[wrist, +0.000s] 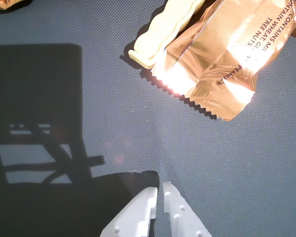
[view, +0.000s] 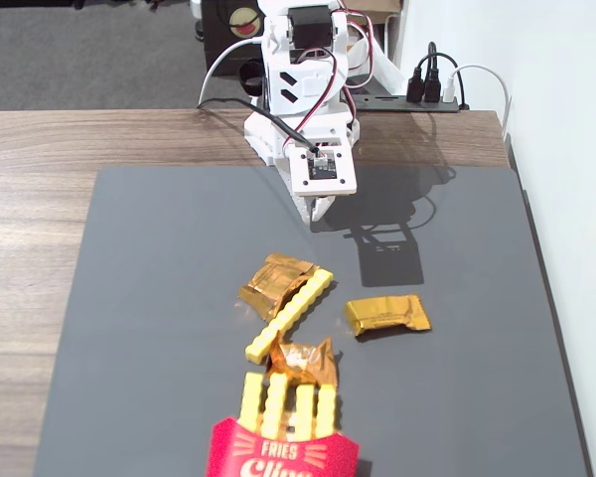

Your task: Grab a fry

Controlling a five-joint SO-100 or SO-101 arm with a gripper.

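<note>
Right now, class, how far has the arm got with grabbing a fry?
Nothing looks done yet. The gripper is nearly shut and empty, hovering over the grey mat short of the loose fry, which lies beside a gold wrapper. In hand: the approach only. Left: open, reach the fry, close on it, lift. More fries stand in the red carton.

Fixed view: the red fries carton (view: 281, 457) is cut off by the bottom edge. Wrist view: the loose fry (wrist: 165, 30) runs off the top, partly under a gold wrapper (wrist: 222, 59).
</note>
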